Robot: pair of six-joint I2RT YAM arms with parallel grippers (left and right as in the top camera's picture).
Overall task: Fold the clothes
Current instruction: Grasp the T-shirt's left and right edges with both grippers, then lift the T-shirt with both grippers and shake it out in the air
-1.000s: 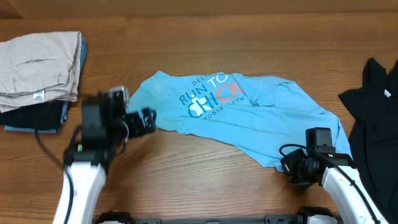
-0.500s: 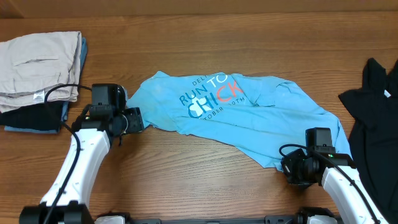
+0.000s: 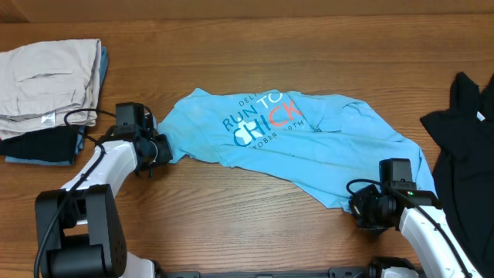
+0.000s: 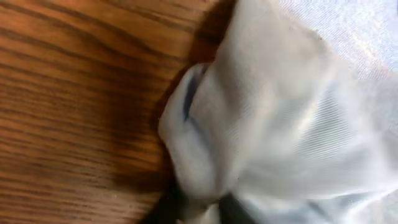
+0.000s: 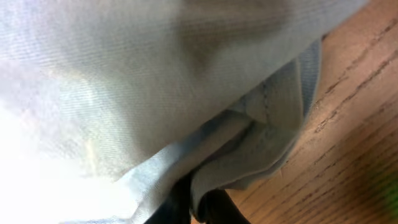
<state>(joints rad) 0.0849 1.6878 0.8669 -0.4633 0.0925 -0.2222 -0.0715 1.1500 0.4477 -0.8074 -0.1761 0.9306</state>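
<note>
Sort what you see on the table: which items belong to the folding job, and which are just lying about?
Part of the job: light blue T-shirt, pinched at opposite ends by the left gripper and right gripper.

Just lying about: beige folded garment; dark folded cloth under it; black garment at the right edge.

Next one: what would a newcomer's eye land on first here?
A light blue cotton T-shirt with white and red lettering lies rumpled mid-table. The left gripper pinches its left edge, the right gripper its near right corner. A beige folded garment sits far left, a plain black garment far right.
</note>
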